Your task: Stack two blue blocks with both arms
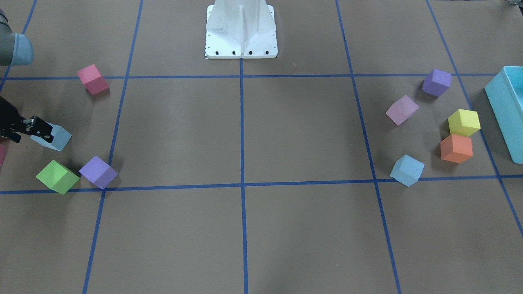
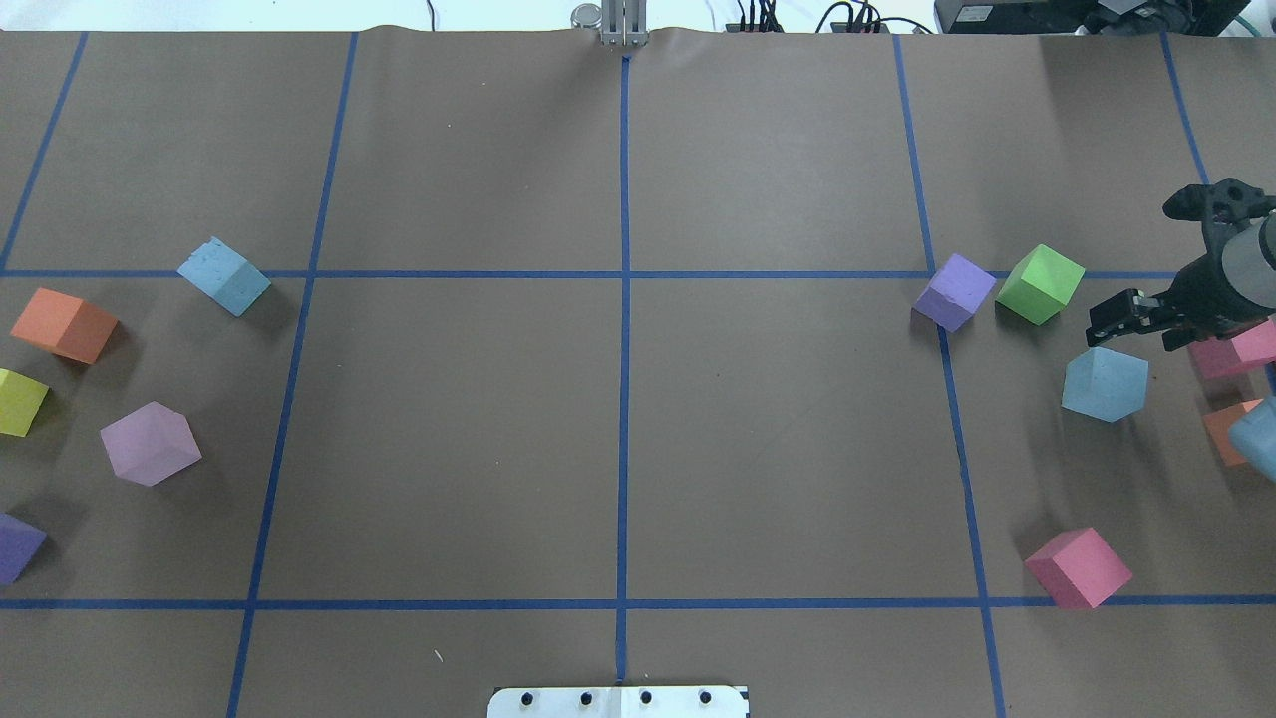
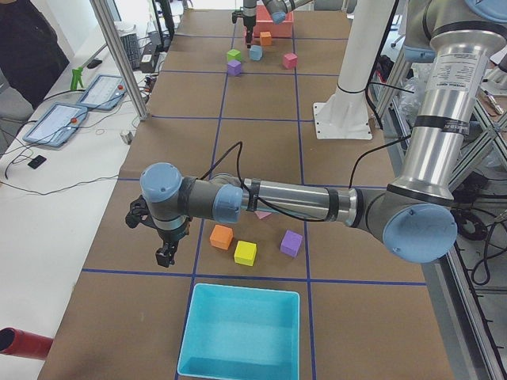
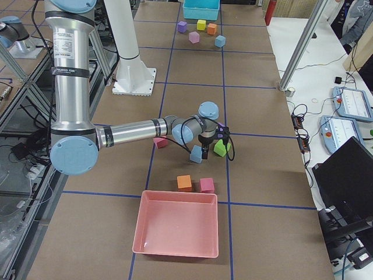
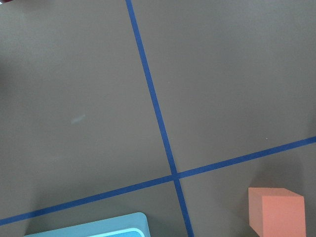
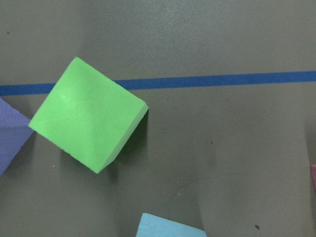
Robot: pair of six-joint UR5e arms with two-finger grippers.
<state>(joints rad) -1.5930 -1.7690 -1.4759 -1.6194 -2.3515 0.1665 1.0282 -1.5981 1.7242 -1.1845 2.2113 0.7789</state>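
One pale blue block [image 2: 1105,384] lies on the robot's right side; it also shows in the front view [image 1: 55,136] and at the bottom edge of the right wrist view [image 6: 170,228]. My right gripper [image 2: 1136,321] hovers just above it [image 1: 30,130], jaws apart, not holding it. The other blue block [image 2: 224,276] lies alone on the left side [image 1: 407,170]. My left gripper [image 3: 165,255] hangs over the table near the turquoise bin, far from that block. It shows only in the exterior left view, open and empty.
A green cube [image 2: 1040,284] and a purple cube [image 2: 955,291] lie just beyond the right gripper, and a pink cube [image 2: 1079,567] nearer the base. A pink tray [image 4: 178,230] stands at the right end. The turquoise bin [image 1: 508,110] and several cubes, including an orange cube [image 5: 276,211], crowd the left end.
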